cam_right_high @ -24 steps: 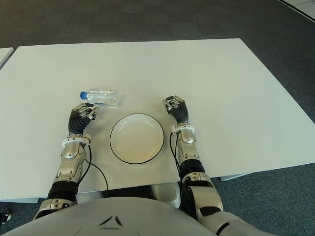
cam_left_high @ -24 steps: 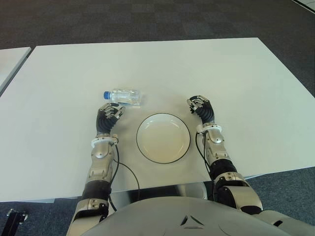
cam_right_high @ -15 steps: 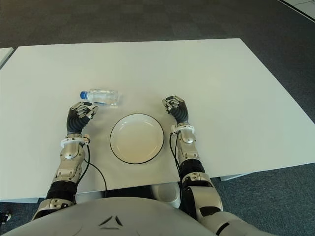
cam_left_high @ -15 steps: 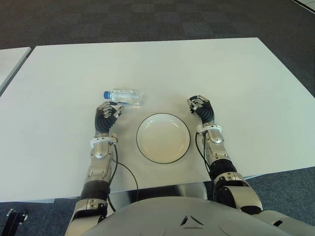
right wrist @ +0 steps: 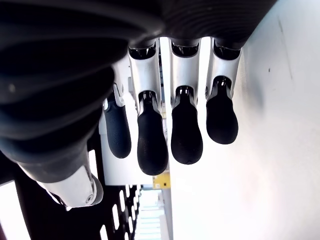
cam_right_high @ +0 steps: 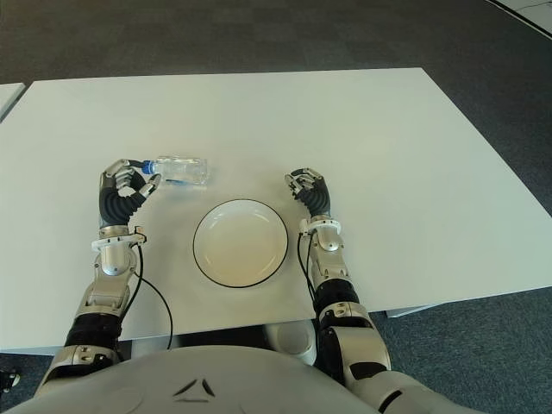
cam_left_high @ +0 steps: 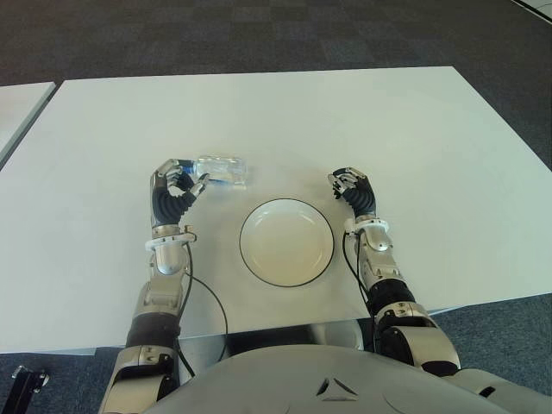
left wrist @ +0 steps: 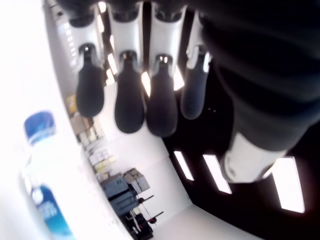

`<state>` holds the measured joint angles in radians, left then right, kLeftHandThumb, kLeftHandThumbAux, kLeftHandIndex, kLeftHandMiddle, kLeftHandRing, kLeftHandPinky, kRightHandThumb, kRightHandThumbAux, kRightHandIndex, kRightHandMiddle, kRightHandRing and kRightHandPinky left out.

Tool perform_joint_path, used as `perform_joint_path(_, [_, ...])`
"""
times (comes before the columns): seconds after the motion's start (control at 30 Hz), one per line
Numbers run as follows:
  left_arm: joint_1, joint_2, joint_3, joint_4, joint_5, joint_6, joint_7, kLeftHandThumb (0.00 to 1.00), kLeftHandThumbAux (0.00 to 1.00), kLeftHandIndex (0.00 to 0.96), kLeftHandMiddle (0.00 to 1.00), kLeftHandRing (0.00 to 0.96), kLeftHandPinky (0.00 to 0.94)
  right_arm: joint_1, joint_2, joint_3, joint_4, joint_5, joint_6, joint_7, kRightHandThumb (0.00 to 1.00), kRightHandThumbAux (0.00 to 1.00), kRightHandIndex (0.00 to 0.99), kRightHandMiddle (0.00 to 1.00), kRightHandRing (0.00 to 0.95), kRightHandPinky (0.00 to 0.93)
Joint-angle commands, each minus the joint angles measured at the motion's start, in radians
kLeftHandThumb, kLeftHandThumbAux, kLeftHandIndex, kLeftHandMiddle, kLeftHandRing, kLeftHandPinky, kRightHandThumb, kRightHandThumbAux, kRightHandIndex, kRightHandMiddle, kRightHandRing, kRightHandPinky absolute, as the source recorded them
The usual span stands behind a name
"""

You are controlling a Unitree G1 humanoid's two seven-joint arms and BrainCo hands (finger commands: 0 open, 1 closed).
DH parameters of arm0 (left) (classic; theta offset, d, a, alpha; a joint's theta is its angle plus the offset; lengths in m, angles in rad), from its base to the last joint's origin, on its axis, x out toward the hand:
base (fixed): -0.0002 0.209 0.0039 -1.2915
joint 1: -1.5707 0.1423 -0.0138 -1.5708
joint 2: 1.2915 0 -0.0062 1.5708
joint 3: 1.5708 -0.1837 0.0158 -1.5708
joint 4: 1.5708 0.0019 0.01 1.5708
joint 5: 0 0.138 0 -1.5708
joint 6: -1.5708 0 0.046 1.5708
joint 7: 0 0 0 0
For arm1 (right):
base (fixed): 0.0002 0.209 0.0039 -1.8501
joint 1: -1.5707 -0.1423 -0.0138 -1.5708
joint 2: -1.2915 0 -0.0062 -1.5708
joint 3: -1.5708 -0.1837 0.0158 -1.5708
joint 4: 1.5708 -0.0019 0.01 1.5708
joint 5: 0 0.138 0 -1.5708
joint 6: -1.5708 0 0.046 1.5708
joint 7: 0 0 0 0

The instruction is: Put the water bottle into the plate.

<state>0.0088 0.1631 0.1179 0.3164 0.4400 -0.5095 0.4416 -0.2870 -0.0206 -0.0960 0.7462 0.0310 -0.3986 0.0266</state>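
A clear water bottle (cam_left_high: 224,170) with a blue cap (cam_right_high: 148,166) lies on its side on the white table (cam_left_high: 362,121), beyond and to the left of the white, black-rimmed plate (cam_left_high: 286,246). My left hand (cam_left_high: 177,181) is at the bottle's cap end, close to it, with fingers (left wrist: 130,95) mostly closed and nothing between them; in the left wrist view the bottle (left wrist: 42,180) lies apart from the fingertips. The plate holds nothing. My right hand (cam_left_high: 349,185) shows just right of the plate, its fingers (right wrist: 185,130) relaxed and holding nothing.
The table's near edge runs just in front of the plate. A corner of a second white table (cam_left_high: 17,108) shows at the far left. Dark carpet (cam_left_high: 259,34) lies beyond the table's far edge.
My left hand has risen a little, staying near the bottle's cap end. The bottle, plate and right hand have not moved.
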Motion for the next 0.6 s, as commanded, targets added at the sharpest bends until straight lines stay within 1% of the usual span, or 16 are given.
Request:
perform_joint_path(0.03, [-0.033,0.053,-0.041,-0.002,0.179,0.049,0.13,0.706,0.717,0.434,0.7,0.682,0.665,0.013,0.003,0.0,0.023,0.003,0.013,0.004,0.709,0.729,0.439,0.7,0.695,0.703])
perform_joint_path(0.13, [-0.05,0.074,-0.057,-0.002,0.23,0.086,0.167,0.707,0.717,0.434,0.703,0.686,0.669,0.014,0.002,0.001,0.024,0.002,0.009,0.004,0.709,0.729,0.439,0.702,0.696,0.704])
perform_joint_path(0.27, [-0.078,0.108,-0.079,0.007,0.287,0.139,0.202,0.708,0.715,0.433,0.662,0.65,0.629,0.015,0.003,0.002,0.022,0.0,0.008,0.002,0.709,0.729,0.439,0.704,0.698,0.703])
perform_joint_path(0.3, [-0.087,0.118,-0.086,0.012,0.299,0.153,0.207,0.707,0.714,0.43,0.591,0.574,0.564,0.015,0.003,0.002,0.021,0.0,0.008,0.002,0.709,0.729,0.439,0.704,0.698,0.7])
perform_joint_path(0.33, [-0.092,0.125,-0.091,0.016,0.305,0.162,0.211,0.707,0.714,0.429,0.544,0.525,0.521,0.015,0.003,0.002,0.021,0.0,0.008,0.002,0.709,0.729,0.439,0.705,0.698,0.698])
perform_joint_path(0.37, [-0.114,0.146,-0.101,0.041,0.322,0.174,0.212,0.706,0.714,0.428,0.527,0.507,0.506,0.016,0.003,0.002,0.02,-0.001,0.009,-0.001,0.709,0.729,0.439,0.705,0.698,0.698])
perform_joint_path(0.43, [-0.15,0.181,-0.123,0.086,0.357,0.197,0.224,0.706,0.709,0.42,0.396,0.369,0.372,0.016,0.002,0.002,0.019,-0.003,0.012,-0.004,0.709,0.729,0.439,0.704,0.698,0.699])
perform_joint_path(0.47, [-0.168,0.196,-0.138,0.111,0.377,0.21,0.236,0.706,0.708,0.419,0.375,0.347,0.35,0.017,0.002,0.003,0.018,-0.004,0.014,-0.006,0.709,0.729,0.439,0.704,0.698,0.7])
perform_joint_path(0.5, [-0.177,0.205,-0.148,0.126,0.387,0.217,0.247,0.706,0.705,0.416,0.329,0.302,0.303,0.017,0.002,0.003,0.017,-0.005,0.014,-0.008,0.709,0.729,0.439,0.704,0.698,0.701])
perform_joint_path(0.53, [-0.199,0.216,-0.169,0.159,0.412,0.233,0.263,0.706,0.705,0.415,0.313,0.286,0.286,0.019,0.003,0.004,0.014,-0.007,0.015,-0.011,0.709,0.729,0.439,0.704,0.699,0.701])
perform_joint_path(0.57, [-0.215,0.225,-0.185,0.185,0.429,0.244,0.276,0.686,0.637,0.321,0.251,0.229,0.229,0.02,0.003,0.005,0.012,-0.008,0.016,-0.013,0.709,0.729,0.438,0.703,0.698,0.7])
perform_joint_path(0.6, [-0.234,0.231,-0.205,0.212,0.447,0.258,0.287,0.673,0.593,0.259,0.211,0.192,0.191,0.021,0.003,0.006,0.01,-0.009,0.017,-0.015,0.709,0.729,0.438,0.702,0.698,0.699])
